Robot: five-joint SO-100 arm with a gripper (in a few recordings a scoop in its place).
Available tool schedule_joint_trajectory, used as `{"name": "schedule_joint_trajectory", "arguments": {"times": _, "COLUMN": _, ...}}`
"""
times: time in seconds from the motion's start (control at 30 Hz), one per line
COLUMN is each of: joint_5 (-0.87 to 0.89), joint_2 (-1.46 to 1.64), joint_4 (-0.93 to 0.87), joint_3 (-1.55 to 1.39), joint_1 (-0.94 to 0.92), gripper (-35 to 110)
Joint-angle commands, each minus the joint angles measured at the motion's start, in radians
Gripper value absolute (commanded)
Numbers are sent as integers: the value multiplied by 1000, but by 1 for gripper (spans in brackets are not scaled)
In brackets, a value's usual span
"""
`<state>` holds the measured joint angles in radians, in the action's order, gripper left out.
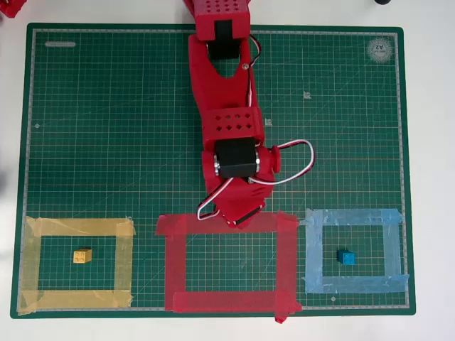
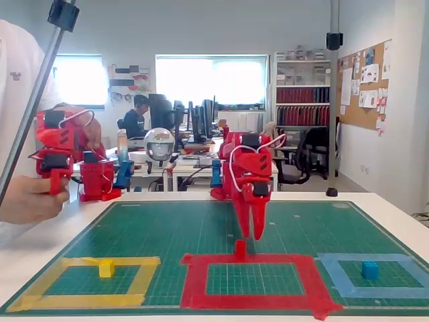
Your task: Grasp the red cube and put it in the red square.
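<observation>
a: how many cubes? 
b: three: one red cube (image 2: 240, 249), one yellow cube (image 1: 82, 256), one blue cube (image 1: 346, 257).
a: where is the red one?
b: on the far strip of the red square (image 2: 194, 282), just under the gripper (image 2: 251, 233). open mat (image 1: 106, 128) lies inside the square. fingers open only a little.

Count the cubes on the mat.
3: yellow cube inside the yellow outline, blue cube inside the light-blue outline, red cube on the far strip of the red square.
</observation>
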<state>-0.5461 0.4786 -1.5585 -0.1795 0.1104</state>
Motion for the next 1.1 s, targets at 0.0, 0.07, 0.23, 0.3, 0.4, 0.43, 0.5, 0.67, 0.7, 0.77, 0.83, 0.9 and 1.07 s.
{"name": "schedule_joint_trajectory", "arguments": {"times": 0.0, "joint_5": -32, "joint_2": 161, "joint_4": 34, "joint_3": -15, "joint_1": 34, "gripper": 16}}
{"name": "schedule_joint_trajectory", "arguments": {"times": 0.07, "joint_5": -43, "joint_2": 176, "joint_4": 35, "joint_3": -25, "joint_1": 34, "gripper": 16}}
{"name": "schedule_joint_trajectory", "arguments": {"times": 0.23, "joint_5": -74, "joint_2": 206, "joint_4": 35, "joint_3": -71, "joint_1": 34, "gripper": 14}}
{"name": "schedule_joint_trajectory", "arguments": {"times": 0.3, "joint_5": -94, "joint_2": 216, "joint_4": 35, "joint_3": -75, "joint_1": 48, "gripper": -1}}
{"name": "schedule_joint_trajectory", "arguments": {"times": 0.4, "joint_5": -132, "joint_2": 293, "joint_4": 37, "joint_3": -156, "joint_1": 67, "gripper": -1}}
{"name": "schedule_joint_trajectory", "arguments": {"times": 0.43, "joint_5": -152, "joint_2": 336, "joint_4": 40, "joint_3": -199, "joint_1": 69, "gripper": -1}}
{"name": "schedule_joint_trajectory", "arguments": {"times": 0.5, "joint_5": -275, "joint_2": 469, "joint_4": 66, "joint_3": -356, "joint_1": 74, "gripper": -1}}
{"name": "schedule_joint_trajectory", "arguments": {"times": 0.67, "joint_5": -545, "joint_2": 802, "joint_4": 402, "joint_3": -890, "joint_1": 40, "gripper": -1}}
{"name": "schedule_joint_trajectory", "arguments": {"times": 0.7, "joint_5": -601, "joint_2": 868, "joint_4": 535, "joint_3": -1032, "joint_1": 25, "gripper": -1}}
{"name": "schedule_joint_trajectory", "arguments": {"times": 0.77, "joint_5": -701, "joint_2": 974, "joint_4": 871, "joint_3": -1339, "joint_1": -12, "gripper": -2}}
{"name": "schedule_joint_trajectory", "arguments": {"times": 0.83, "joint_5": -801, "joint_2": 1028, "joint_4": 1178, "joint_3": -1601, "joint_1": -49, "gripper": -2}}
{"name": "schedule_joint_trajectory", "arguments": {"times": 0.9, "joint_5": -887, "joint_2": 1028, "joint_4": 1370, "joint_3": -1767, "joint_1": -78, "gripper": -2}}
{"name": "schedule_joint_trajectory", "arguments": {"times": 1.07, "joint_5": -931, "joint_2": 1003, "joint_4": 1664, "joint_3": -1991, "joint_1": -87, "gripper": -2}}
